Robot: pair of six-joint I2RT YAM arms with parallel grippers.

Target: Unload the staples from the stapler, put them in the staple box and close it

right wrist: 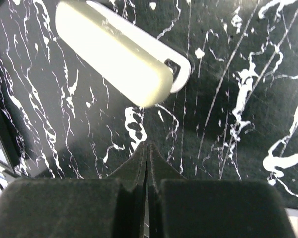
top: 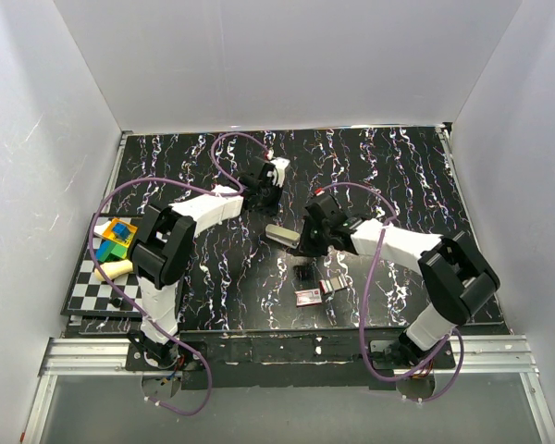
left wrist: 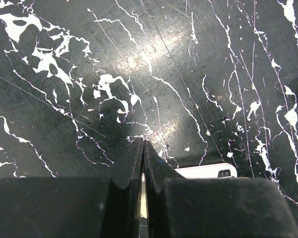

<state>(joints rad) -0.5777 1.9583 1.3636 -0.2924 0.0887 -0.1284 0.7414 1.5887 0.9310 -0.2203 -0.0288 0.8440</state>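
**On the marbled tabletop: both claws shut, stapler lying untouched between them**

At the far left of the black, white-veined marble-pattern tabletop (top: 398,166), a black-and-white checkered board (top: 88,287) carries a heap of small coloured toy blocks (top: 116,239). It lies well apart from the work, so it looks like clutter and not part of the job.

Next comes the left claw (left wrist: 142,146), its two dark fingers pressed together on nothing. It hangs over bare marble, apparently parked where it could steady the stapler later.

Near the middle lies the long cream-white plastic stapler (right wrist: 114,49), flat on the tabletop with its lid down. It is free of both arms. That makes it easy to reach from either side, and by my reading the unloading has not begun.

Just beside it hovers the right claw (right wrist: 147,148), its fingers likewise together and empty, tip aimed near the stapler's rounded end. It seems to be lining up for a first approach.

Nearer the arm bases sit a small pinkish-red packet (top: 307,296) and a little grey piece (top: 334,285), both too small to identify.

Whether any staples are inside cannot be seen. The right wrist view cuts off the stapler's far end. The left wrist view shows only a white sliver with a dark slot beside its finger, likely that same stapler. From above, the right arm covers part of it.
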